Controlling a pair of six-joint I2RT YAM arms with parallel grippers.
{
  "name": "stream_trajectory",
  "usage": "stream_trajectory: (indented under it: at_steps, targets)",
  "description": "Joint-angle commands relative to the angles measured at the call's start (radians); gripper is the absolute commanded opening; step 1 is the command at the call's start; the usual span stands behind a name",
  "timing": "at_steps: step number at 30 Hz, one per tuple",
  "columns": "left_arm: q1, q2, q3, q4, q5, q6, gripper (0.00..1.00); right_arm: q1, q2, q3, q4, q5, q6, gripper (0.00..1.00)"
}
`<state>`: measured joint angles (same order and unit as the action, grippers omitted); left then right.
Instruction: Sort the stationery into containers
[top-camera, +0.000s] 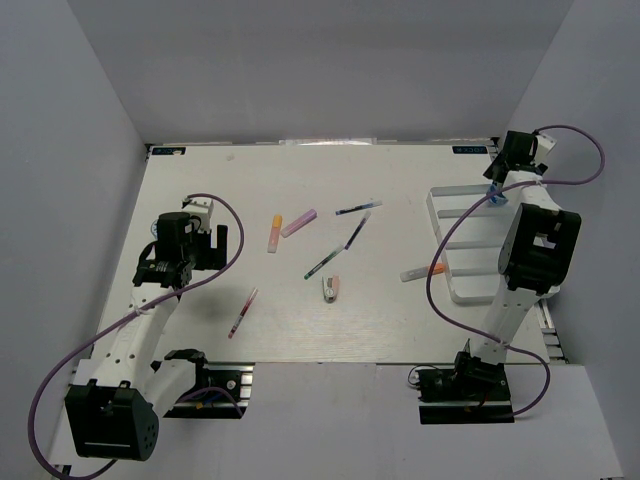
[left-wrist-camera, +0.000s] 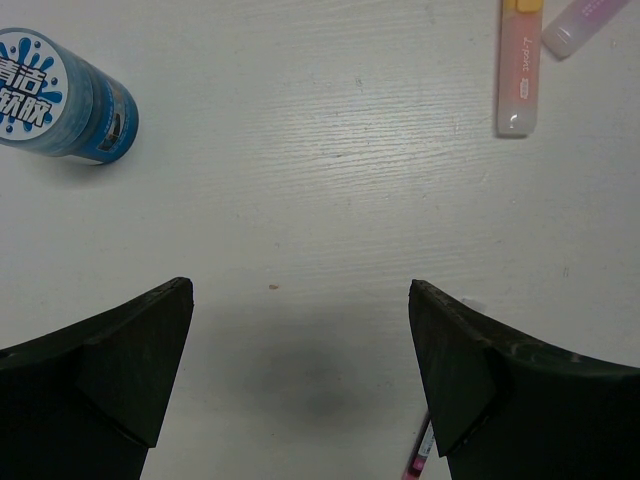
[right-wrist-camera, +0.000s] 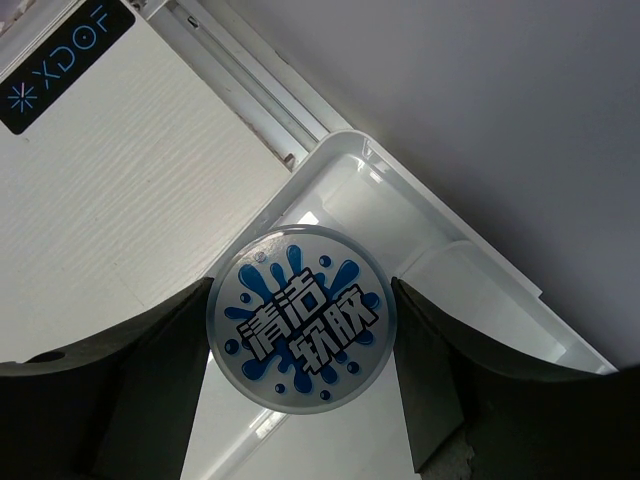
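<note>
Pens and highlighters lie scattered mid-table: an orange highlighter (top-camera: 273, 233), a pink-purple highlighter (top-camera: 298, 222), two dark pens (top-camera: 358, 208) (top-camera: 356, 232), a third pen (top-camera: 320, 266), a small pink-white piece (top-camera: 330, 288) and a red pen (top-camera: 242, 312). Another orange highlighter (top-camera: 420, 272) lies against the white divided tray (top-camera: 432, 205) at the right. My left gripper (top-camera: 215, 250) (left-wrist-camera: 300, 300) hangs open over bare table, with the orange highlighter (left-wrist-camera: 520, 70) ahead to its right. Over the tray's far corner (right-wrist-camera: 350, 150), my right gripper (top-camera: 497, 192) (right-wrist-camera: 302, 305) is shut on a round blue-and-white jar (right-wrist-camera: 300, 318).
A second blue jar (left-wrist-camera: 60, 95) stands upright ahead-left of the left gripper. The red pen's tip (left-wrist-camera: 420, 455) shows beside the left gripper's right finger. Grey walls close in the table on three sides, close behind the tray.
</note>
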<state>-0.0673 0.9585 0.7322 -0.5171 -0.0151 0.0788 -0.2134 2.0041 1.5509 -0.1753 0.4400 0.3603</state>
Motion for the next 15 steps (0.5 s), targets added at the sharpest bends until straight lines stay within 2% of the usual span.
stream_trajectory:
  at_steps: [1,15]
  targets:
    - [0.003,-0.006,0.024,-0.001,0.014,0.004,0.98,0.000,-0.002,0.070,0.085,0.016,0.009,0.00]
    - [0.003,0.002,0.026,-0.003,0.010,0.004,0.98,0.000,0.065,0.071,0.115,0.043,-0.035,0.00]
